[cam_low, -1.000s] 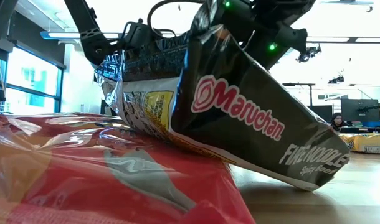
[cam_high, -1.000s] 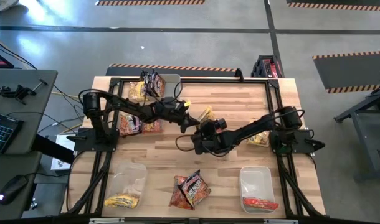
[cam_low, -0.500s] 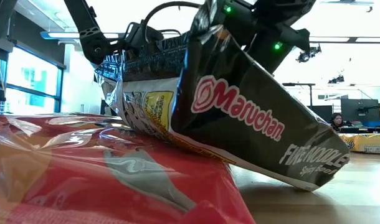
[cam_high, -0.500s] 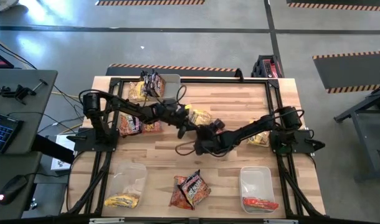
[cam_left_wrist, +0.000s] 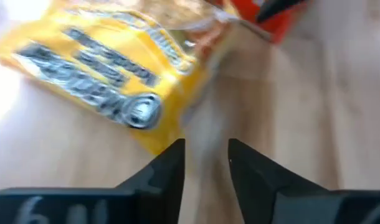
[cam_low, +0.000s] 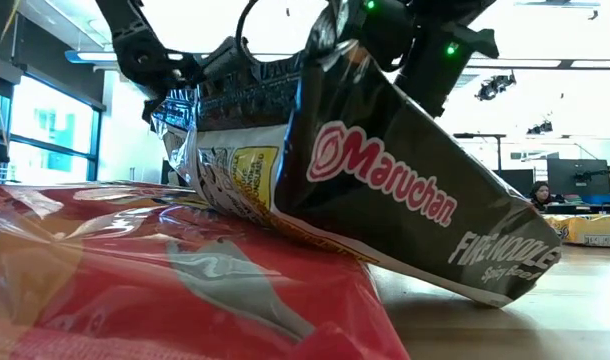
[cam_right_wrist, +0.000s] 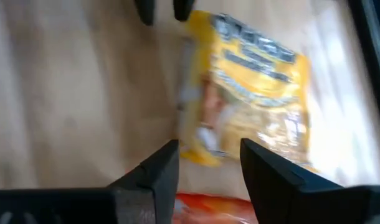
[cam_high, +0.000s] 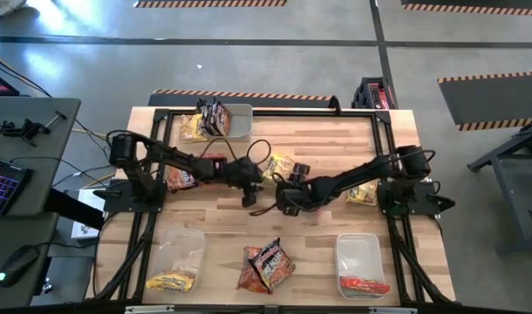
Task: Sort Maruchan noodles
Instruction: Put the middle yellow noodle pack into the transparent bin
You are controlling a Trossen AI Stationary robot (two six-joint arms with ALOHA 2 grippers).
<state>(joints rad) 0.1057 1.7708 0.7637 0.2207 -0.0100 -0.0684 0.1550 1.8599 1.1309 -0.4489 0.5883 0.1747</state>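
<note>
Yellow noodle packet [cam_high: 280, 165] flat on worktop [cam_high: 336, 139] at centre, between both pincers, held by neither. Left pincer [cam_left_wrist: 205, 158] fingers slightly apart, empty, just short of packet edge. Right pincer [cam_right_wrist: 209, 165] fingers parted, empty, tips straddling packet corner, contact unclear. Packets in high view, counted roughly: yellow four, red-orange about four, dark two. Clear bins three: one behind left pincer [cam_high: 235, 119], two at near edge [cam_high: 180, 253] [cam_high: 360, 258]
</note>
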